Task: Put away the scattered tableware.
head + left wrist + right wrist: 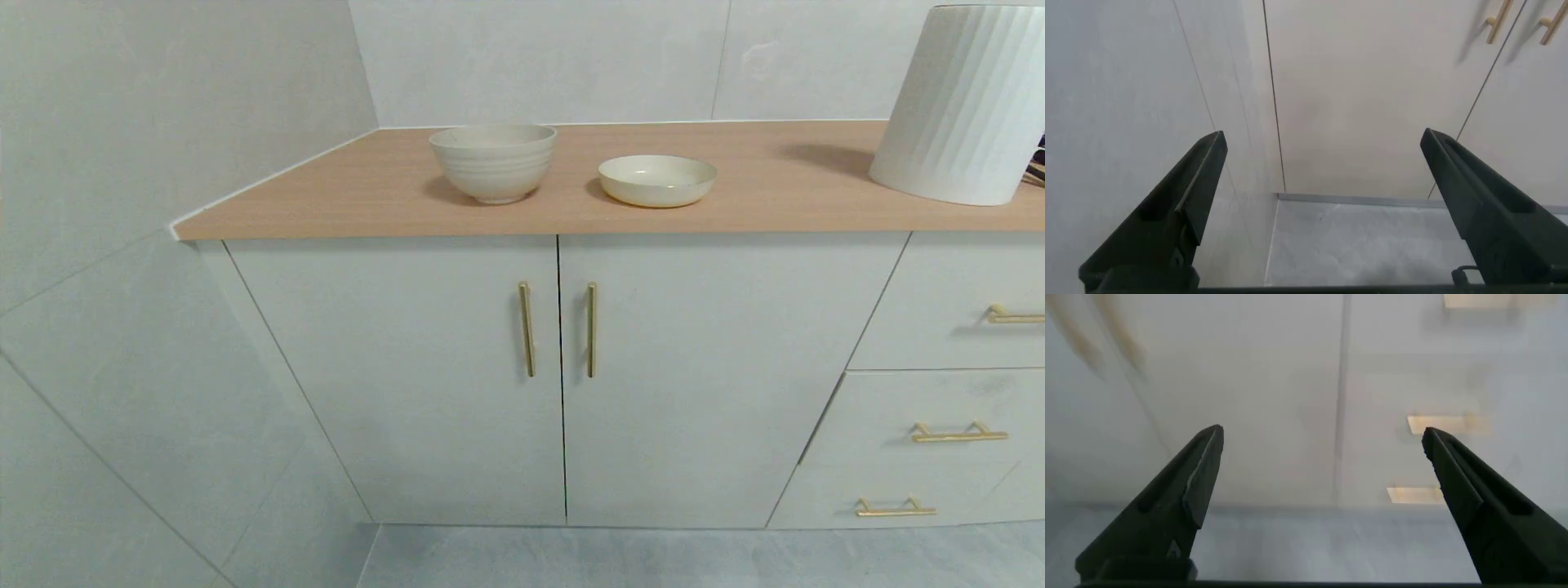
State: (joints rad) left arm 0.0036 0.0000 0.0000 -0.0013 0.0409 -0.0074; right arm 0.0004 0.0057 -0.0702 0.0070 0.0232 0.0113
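I judge nothing is put away yet: the ribbed bowl and the shallow dish sit side by side, not touching, on the worktop, above the shut cabinet doors. Next I probably need one door pulled open by its brass handle. Both arms hang low before the cabinet fronts; the left tool and right tool gape wide, empty.
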